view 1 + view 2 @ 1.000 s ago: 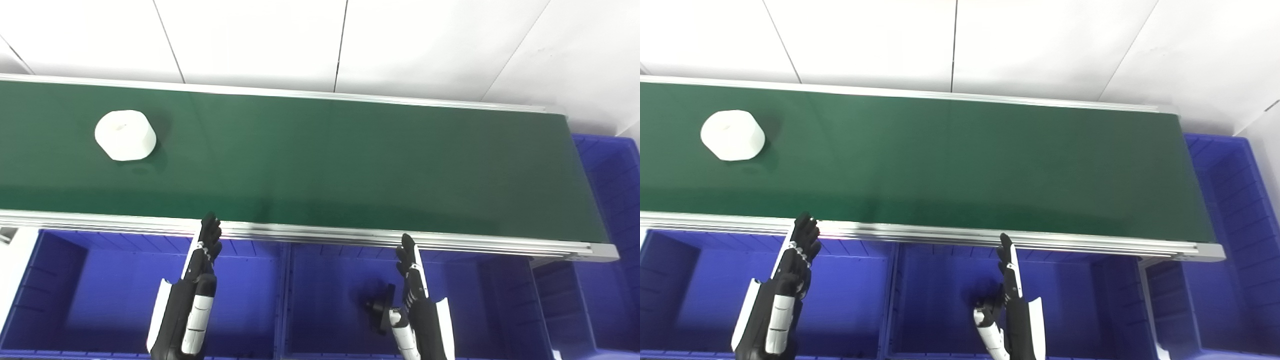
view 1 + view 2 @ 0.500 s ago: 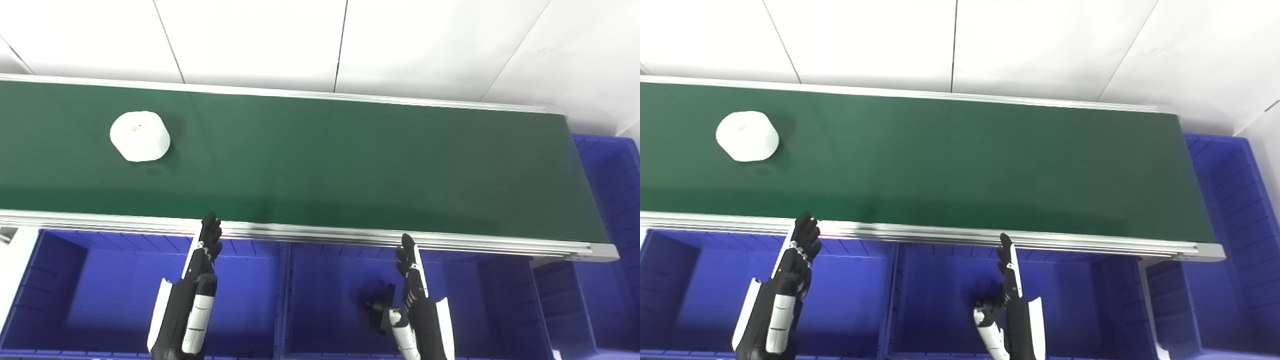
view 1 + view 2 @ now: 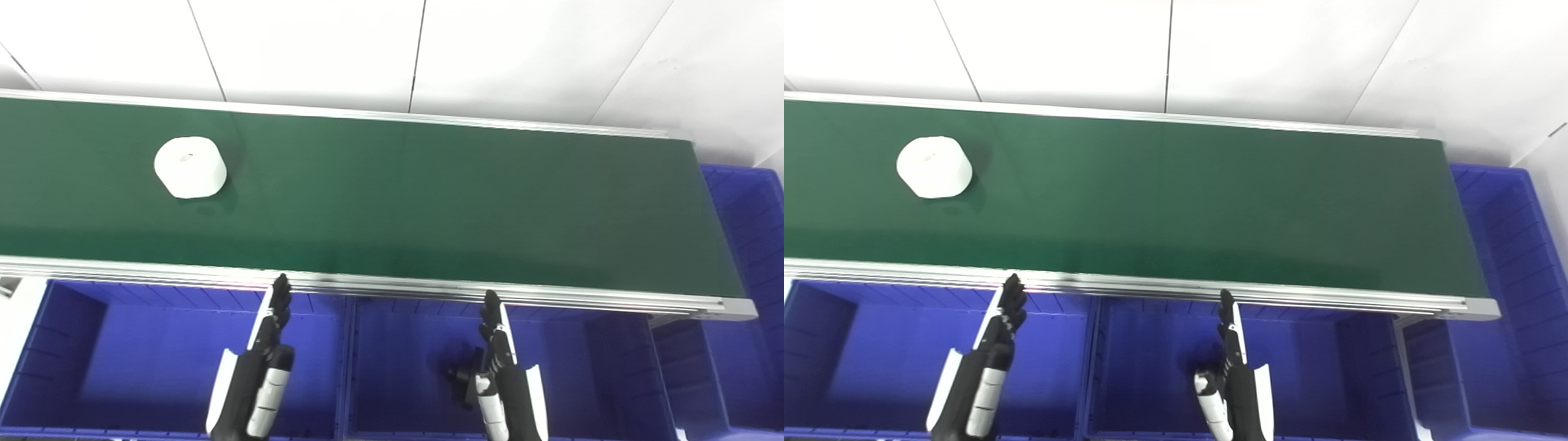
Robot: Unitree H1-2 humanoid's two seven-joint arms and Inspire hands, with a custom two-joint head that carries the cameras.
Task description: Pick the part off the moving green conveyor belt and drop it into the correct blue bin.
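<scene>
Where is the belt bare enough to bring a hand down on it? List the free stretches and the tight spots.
The green belt is bare from just right of the white part to its right end. It is occupied only around the part. The left hand and right hand stand open over the blue bins, fingertips at the near rail.

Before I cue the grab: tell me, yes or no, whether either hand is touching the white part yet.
No. The white part lies alone on the green belt, both the left hand and right hand below its near rail.
</scene>
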